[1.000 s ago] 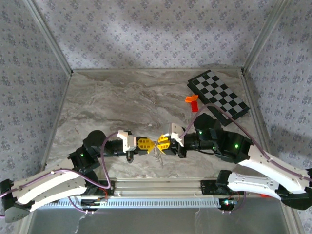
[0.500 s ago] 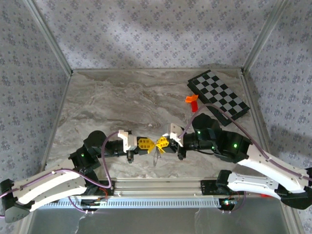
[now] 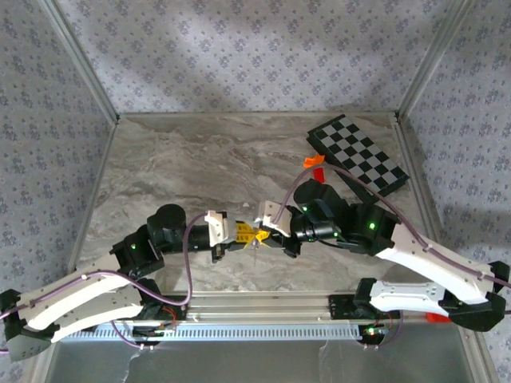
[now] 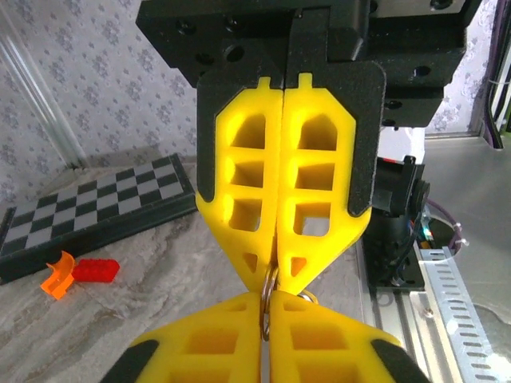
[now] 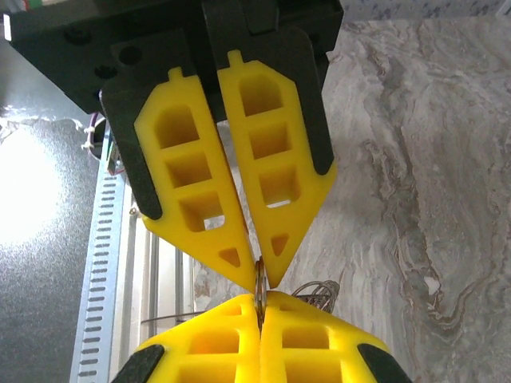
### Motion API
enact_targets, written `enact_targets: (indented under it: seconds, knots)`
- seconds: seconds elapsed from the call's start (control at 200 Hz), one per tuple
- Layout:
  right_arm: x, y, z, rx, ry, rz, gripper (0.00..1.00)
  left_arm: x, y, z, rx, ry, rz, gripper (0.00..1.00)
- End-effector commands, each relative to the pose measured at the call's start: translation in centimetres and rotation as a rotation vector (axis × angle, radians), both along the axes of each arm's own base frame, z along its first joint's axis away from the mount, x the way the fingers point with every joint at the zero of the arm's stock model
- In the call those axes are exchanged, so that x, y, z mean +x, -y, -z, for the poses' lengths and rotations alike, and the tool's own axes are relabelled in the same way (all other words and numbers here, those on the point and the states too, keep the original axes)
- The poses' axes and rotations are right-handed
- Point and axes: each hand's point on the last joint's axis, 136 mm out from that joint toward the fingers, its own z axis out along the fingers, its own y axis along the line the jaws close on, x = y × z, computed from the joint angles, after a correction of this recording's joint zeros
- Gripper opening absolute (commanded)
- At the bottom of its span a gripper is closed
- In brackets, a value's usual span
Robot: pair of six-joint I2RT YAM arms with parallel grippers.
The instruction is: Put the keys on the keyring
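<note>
My two grippers meet tip to tip well above the table's near middle, left gripper [image 3: 243,234] and right gripper [image 3: 263,233]. Both are shut on the keyring [image 3: 254,237], a thin silvery loop seen edge-on. In the left wrist view the keyring [image 4: 269,297] stands pinched between my left gripper [image 4: 268,309] at the bottom and the right gripper [image 4: 280,271] above. In the right wrist view the keyring [image 5: 259,286] sits the same way, with silvery wire loops [image 5: 316,294] just behind my right gripper [image 5: 260,309]. The keys are hidden.
A black-and-white chessboard [image 3: 359,153] lies at the back right, with an orange block [image 3: 312,160] and a red block [image 4: 96,270] beside its near corner. A slotted metal rail [image 3: 263,305] runs along the near table edge. Patterned walls enclose the table.
The right jaws have shut on the keyring. Both wrists have drawn in toward each other, and the meeting point has hardly moved.
</note>
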Motion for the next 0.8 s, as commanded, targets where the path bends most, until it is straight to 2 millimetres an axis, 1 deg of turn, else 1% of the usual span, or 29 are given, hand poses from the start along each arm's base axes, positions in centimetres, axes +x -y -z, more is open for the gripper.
enact_targets:
  seconds: [0.0, 0.07, 0.29, 0.475, 0.545, 0.565, 0.61, 0.615, 0.63, 0.795]
  knots:
    - [-0.3, -0.1, -0.9, -0.005, 0.026, -0.028, 0.00, -0.1, 0.0, -1.3, -0.015, 0.034, 0.005, 0.05]
    - [-0.3, -0.1, -0.9, -0.008, 0.027, -0.030, 0.00, -0.1, 0.0, -1.4, -0.023, 0.033, 0.005, 0.00]
    - [-0.3, -0.4, -1.5, 0.030, 0.034, -0.028, 0.00, -0.5, -0.2, -2.4, -0.083, 0.033, 0.016, 0.00]
    - [-0.5, -0.4, -2.7, 0.124, 0.028, -0.017, 0.15, -1.3, -0.5, -4.2, -0.180, 0.058, 0.051, 0.00]
    - [-0.7, -0.2, -3.3, 0.152, 0.025, -0.015, 0.18, -1.7, -0.5, -4.7, -0.211, 0.065, 0.069, 0.00]
    - [-0.7, -0.3, -4.1, 0.183, 0.037, -0.018, 0.18, -1.8, -0.5, -4.7, -0.219, 0.064, 0.075, 0.00]
    - [-0.8, -0.2, -4.7, 0.209, 0.041, -0.021, 0.19, -1.9, -0.5, -4.9, -0.234, 0.065, 0.086, 0.00]
    - [-0.8, -0.3, -4.0, 0.196, 0.033, -0.021, 0.19, -1.9, -0.4, -5.0, -0.235, 0.065, 0.088, 0.00]
    - [-0.9, -0.2, -3.5, 0.189, 0.027, -0.022, 0.19, -2.0, -0.5, -5.1, -0.241, 0.065, 0.093, 0.00]
    - [-1.1, 0.0, -4.1, 0.224, 0.029, -0.030, 0.21, -2.5, -0.5, -5.4, -0.281, 0.064, 0.117, 0.00]
